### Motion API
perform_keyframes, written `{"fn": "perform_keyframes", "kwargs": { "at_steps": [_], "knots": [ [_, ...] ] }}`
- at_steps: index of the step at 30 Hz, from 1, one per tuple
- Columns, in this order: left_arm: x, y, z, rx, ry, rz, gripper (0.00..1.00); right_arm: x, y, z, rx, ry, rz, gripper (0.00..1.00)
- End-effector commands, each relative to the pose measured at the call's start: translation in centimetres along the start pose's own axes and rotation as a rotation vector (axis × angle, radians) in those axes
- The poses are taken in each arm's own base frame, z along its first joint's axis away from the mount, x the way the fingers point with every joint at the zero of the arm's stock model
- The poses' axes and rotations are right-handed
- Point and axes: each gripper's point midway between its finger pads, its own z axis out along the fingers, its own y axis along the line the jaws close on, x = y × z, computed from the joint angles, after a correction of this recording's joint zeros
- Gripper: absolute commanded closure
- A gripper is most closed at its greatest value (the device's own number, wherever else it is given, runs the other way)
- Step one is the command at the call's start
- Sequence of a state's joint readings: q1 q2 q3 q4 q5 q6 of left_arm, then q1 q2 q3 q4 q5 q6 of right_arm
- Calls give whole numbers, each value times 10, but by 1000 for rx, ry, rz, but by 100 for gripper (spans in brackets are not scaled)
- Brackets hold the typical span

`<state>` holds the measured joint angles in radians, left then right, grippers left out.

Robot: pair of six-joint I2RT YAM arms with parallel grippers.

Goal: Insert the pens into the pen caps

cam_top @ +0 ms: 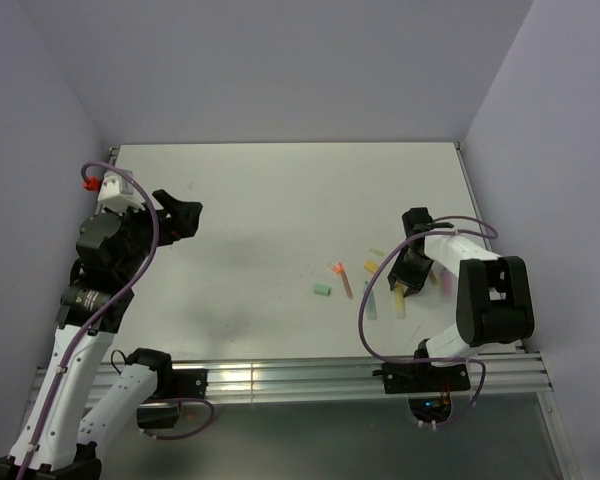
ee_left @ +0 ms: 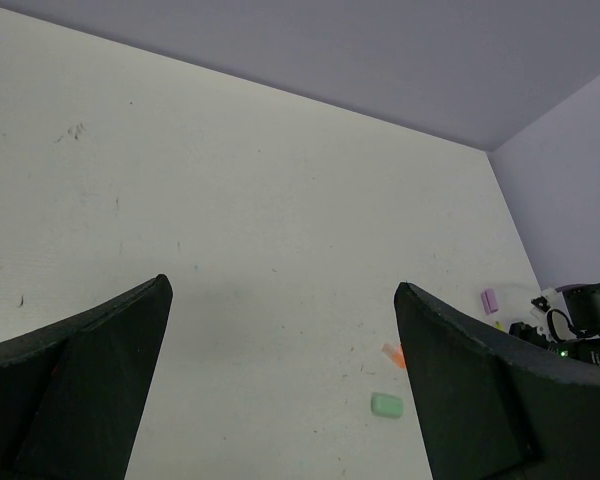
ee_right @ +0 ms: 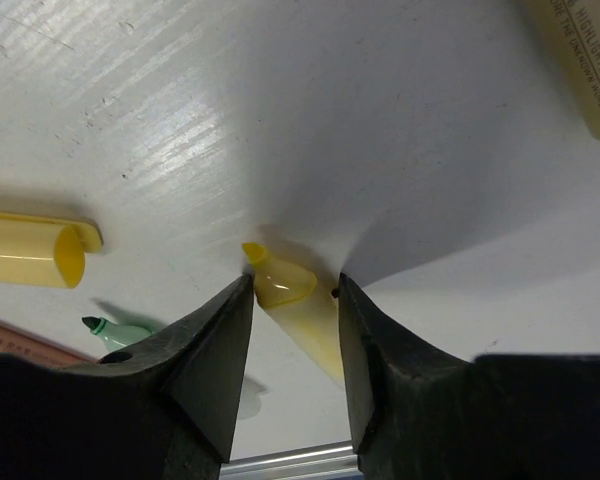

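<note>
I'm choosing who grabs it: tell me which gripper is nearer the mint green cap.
Right. The right gripper is a short way to the right of the mint green cap; the left gripper is far off to its left and farther back.

Table [cam_top: 280, 200]: white, lightly scuffed, grey walls on three sides.
Mint cap [cam_top: 321, 289]: lies alone at the left of the scatter.
Orange-red pen [cam_top: 343, 279]: just right of it, uncapped.
Yellow cap [ee_right: 30, 250]: on its side, open end showing.
Mint pen [cam_top: 371, 299]: uncapped, beside the yellow cap.
Yellow pen [ee_right: 285, 290]: uncapped, flat on the surface.
Purple cap [ee_left: 489, 300]: far right of the scatter.
</note>
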<state>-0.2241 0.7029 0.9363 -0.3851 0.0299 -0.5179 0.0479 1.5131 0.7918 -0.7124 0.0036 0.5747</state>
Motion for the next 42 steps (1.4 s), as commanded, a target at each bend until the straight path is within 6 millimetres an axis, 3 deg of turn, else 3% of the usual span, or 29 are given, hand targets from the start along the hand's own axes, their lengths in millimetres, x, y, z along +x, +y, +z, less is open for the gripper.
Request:
{"fn": "perform_keyframes", "kwargs": {
  "at_steps": [1, 3, 7, 11, 15, 21, 27, 35, 40, 42],
  "knots": [
    [-21, -14, -9, 43, -53, 4, 1, 24, -9, 11, 49, 82, 11, 54],
    [-21, -13, -10, 37, -55, 3, 1, 26, -8, 12, 50, 88, 5, 58],
    [-20, -10, -7, 13, -49, -7, 1, 27, -6, 14, 58, 93, -10, 79],
    [-15, -7, -2, -5, -25, -35, 0, 25, -3, 15, 49, 83, -26, 87],
    [-7, -16, 2, 54, 8, -50, 1, 14, 5, 9, 11, 33, -35, 97],
    [11, -35, 11, 174, 84, -84, 5, -7, 24, -16, -99, -88, -37, 100],
    [27, -52, 18, 299, 133, -110, 7, -32, 50, -64, -215, -255, -67, 100],
    [43, -79, 32, 502, 196, -169, 16, -57, 96, -158, -437, -439, -101, 100],
    [46, -105, 34, 633, 171, -223, 14, -53, 145, -213, -619, -480, -133, 100],
    [53, -117, 37, 667, 189, -238, 15, -44, 166, -226, -676, -468, -148, 100]
  ]
}}
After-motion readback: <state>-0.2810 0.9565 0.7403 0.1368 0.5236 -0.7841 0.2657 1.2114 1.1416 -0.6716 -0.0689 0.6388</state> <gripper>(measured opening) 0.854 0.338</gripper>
